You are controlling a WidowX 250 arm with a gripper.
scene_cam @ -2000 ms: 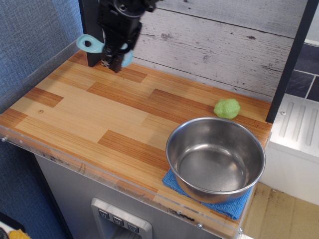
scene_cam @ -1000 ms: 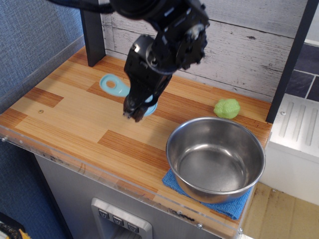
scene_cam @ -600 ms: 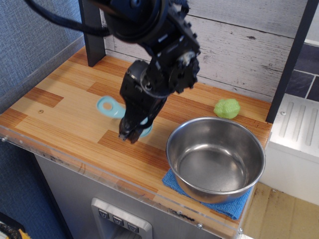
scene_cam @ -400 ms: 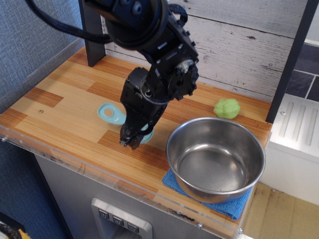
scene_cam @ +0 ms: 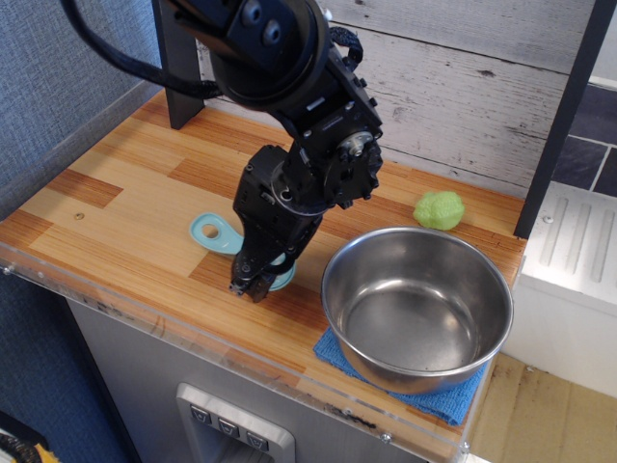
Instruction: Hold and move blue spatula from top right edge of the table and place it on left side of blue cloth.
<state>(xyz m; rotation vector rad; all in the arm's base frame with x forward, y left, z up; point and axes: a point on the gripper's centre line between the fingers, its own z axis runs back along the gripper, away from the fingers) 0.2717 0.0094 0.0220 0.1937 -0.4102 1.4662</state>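
- Observation.image shows my jaws [scene_cam: 253, 286] low over the front part of the surface [scene_cam: 125, 207], clenched on the spatula [scene_cam: 224, 239].
- Two seconds ago I held the spatula high at the back left corner; since then I have carried it forward and to the right, and down.
- Compared with a moment ago, I have dropped only a little further, and the spatula's handle sits slightly lower in the view.
- The spatula's handle with its oval hole sticks out to the left of my jaws; the round head is mostly hidden behind them, with only a sliver of blue showing at the tips.
- I cannot tell whether the spatula touches the wood yet.
- The spatula is just left of the bowl [scene_cam: 416, 309] and left of the cloth [scene_cam: 445, 401].
- The cloth lies under the bowl at the front right corner, and only its front edge and corners show.
- Bowl, cloth and the green ball [scene_cam: 439, 209] by the back wall lie where they did in every earlier frame.
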